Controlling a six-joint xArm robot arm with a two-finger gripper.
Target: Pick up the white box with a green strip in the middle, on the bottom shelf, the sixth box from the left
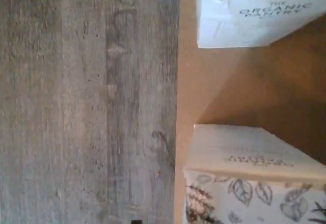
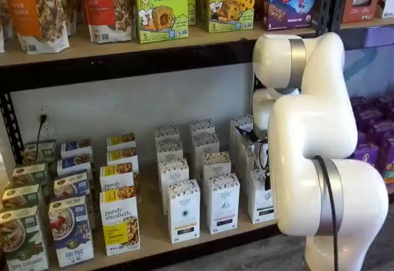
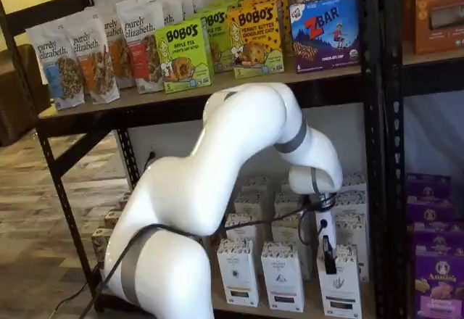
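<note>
White arm (image 2: 314, 148) before the white box (image 3: 341, 283)

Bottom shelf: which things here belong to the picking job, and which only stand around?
Job: white box, bottom shelf, fingers right in front of that box.
Standing around: purely elizabeth box, Flax Plus boxes, the other white boxes.

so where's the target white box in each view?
Shelf view: the white box stands in the front row, rightmost white column, partly hidden by the arm.
Shelf view: the white box stands in the front row, directly behind the fingers.
Wrist view: two white cartons show; cannot tell which is it.
Shared landmark: the bottom shelf, a tan board.
</note>
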